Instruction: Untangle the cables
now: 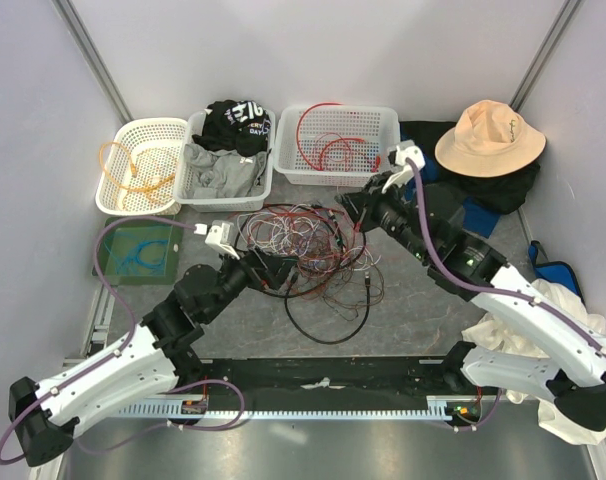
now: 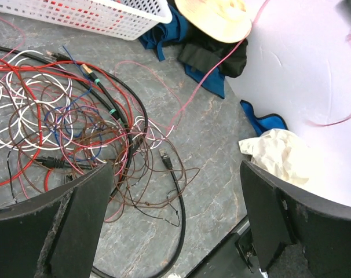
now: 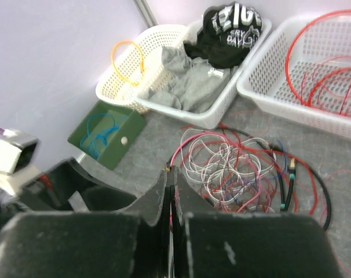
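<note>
The cables [image 1: 305,243] lie in a tangled heap of red, white, brown, pink and blue wires at the table's middle, with a thick black cable [image 1: 333,325] looping toward me. My left gripper [image 1: 273,270] sits at the heap's left edge. In the left wrist view it [image 2: 175,231] is open and empty above the black cable's plug [image 2: 165,157], with the heap [image 2: 65,116] to its left. My right gripper [image 1: 350,207] is at the heap's far right. In the right wrist view it [image 3: 171,174] is shut on a pink wire [image 3: 190,142] that leads into the heap [image 3: 239,168].
Along the back stand a white basket with red cables [image 1: 338,140], a basket of clothes [image 1: 228,160] and a round basket with an orange cable [image 1: 138,165]. A green box with a blue cable [image 1: 138,250] sits at left. A hat [image 1: 488,135] and white cloth [image 1: 543,300] lie at right.
</note>
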Controlling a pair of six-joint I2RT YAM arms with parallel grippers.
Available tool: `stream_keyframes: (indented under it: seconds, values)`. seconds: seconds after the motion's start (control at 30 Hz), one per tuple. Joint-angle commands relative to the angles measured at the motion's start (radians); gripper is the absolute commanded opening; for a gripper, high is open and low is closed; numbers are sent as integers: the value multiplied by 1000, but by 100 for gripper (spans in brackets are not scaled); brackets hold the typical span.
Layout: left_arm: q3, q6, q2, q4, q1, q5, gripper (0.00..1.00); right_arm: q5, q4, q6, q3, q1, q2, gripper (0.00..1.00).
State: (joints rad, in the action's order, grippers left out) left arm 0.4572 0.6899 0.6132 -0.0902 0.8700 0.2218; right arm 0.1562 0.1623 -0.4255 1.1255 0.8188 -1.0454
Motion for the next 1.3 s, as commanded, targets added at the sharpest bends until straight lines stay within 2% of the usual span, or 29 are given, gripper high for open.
stream_keyframes:
  seconds: [0.0,0.3,0.4,0.5,0.67,0.83,0.9,1.0,1.13,1.27]
  values:
    - [54,-15,25,-46,-2,7,96,55,25,66,210,6,-2,0]
    - [-6,20,-13,-98,-2,-12,100,-9,108,94,739,5,-165,0]
    - [-5,5,-20,-121,-2,-15,100,-15,134,94,842,5,-203,0]
    - [-29,-38,-24,-196,-2,-45,100,-17,137,77,872,5,-212,0]
    - [-106,-110,14,-531,-2,-65,100,-46,128,22,855,5,-216,0]
    - [29,-259,218,-588,0,-136,100,-98,94,-39,820,3,-206,0]
    - [21,-402,316,-730,0,-179,100,-113,94,-61,820,5,-208,0]
    - [40,-562,445,-798,0,-167,100,-129,100,-75,817,3,-205,0]
    - [122,-647,594,-848,0,-199,100,-138,112,-85,798,5,-186,0]
    - [155,-688,707,-924,-8,-136,100,-139,140,-84,790,5,-166,0]
